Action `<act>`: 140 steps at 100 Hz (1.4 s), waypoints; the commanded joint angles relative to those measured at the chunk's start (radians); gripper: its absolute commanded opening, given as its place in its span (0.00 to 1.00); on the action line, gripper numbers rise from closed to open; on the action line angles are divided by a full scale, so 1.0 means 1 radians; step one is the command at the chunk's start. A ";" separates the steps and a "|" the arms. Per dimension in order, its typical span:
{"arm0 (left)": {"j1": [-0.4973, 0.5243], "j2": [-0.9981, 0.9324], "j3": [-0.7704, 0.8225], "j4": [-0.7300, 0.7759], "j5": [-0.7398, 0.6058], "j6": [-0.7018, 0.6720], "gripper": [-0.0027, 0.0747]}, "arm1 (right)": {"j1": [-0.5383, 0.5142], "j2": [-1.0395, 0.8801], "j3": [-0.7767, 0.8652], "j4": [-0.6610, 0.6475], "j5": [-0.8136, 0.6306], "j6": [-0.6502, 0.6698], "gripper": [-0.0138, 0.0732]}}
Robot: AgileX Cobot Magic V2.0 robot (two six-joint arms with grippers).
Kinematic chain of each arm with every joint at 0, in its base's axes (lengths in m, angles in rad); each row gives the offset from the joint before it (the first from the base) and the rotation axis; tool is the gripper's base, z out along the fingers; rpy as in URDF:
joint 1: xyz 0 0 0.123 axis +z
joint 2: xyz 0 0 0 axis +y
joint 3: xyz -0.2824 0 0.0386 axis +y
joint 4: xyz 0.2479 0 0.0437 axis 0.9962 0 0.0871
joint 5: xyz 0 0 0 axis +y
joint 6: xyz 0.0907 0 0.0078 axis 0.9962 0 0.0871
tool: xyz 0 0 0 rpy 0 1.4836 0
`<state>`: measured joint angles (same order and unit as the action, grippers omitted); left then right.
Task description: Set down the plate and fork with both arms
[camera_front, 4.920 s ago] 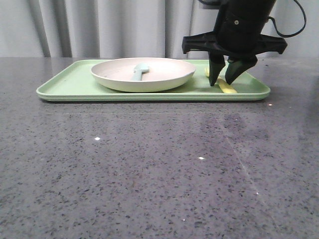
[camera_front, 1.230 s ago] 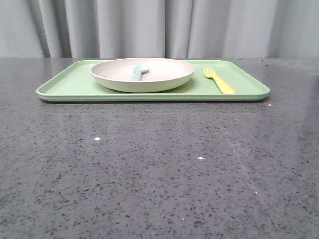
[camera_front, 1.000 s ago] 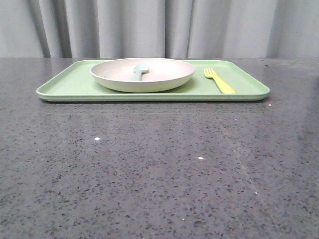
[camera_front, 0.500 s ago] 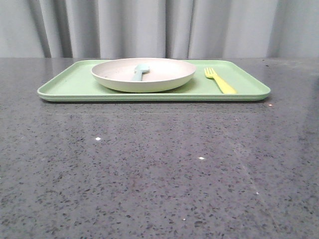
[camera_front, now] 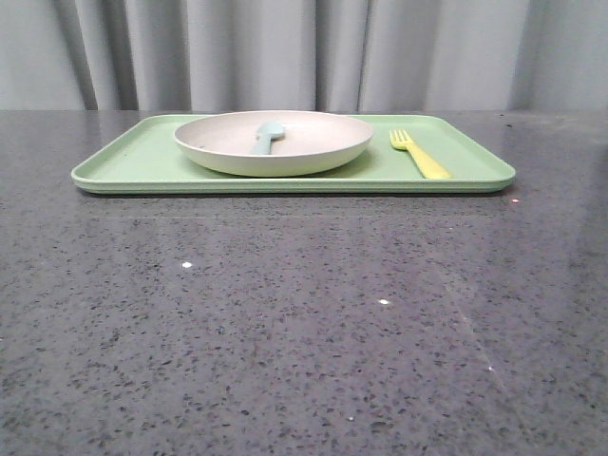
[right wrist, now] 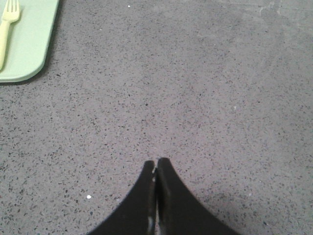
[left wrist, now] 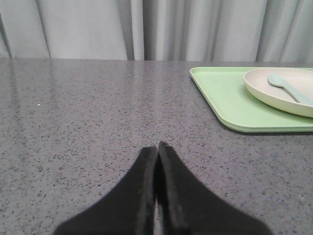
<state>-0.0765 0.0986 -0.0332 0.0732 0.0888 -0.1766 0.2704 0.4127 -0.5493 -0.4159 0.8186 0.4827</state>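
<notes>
Hovering low over bare table, my left gripper and right gripper both have jaws pressed together, empty. I see the plate mid-tray, the fork at its 3 o'clock.

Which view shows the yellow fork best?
The front view: the whole fork lies on the green tray, right of the plate. The right wrist view cuts off its handle at the frame edge; the left wrist view misses it.
</notes>
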 commanded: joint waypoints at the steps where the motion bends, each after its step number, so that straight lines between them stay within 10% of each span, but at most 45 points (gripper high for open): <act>1: 0.002 -0.042 -0.001 -0.013 -0.089 -0.006 0.01 | -0.008 0.006 -0.024 -0.029 -0.056 -0.011 0.02; 140: 0.002 -0.134 0.045 -0.004 -0.139 -0.006 0.01 | -0.008 0.006 -0.024 -0.029 -0.056 -0.011 0.02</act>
<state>-0.0765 -0.0035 -0.0006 0.0698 0.0383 -0.1766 0.2704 0.4127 -0.5493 -0.4159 0.8186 0.4827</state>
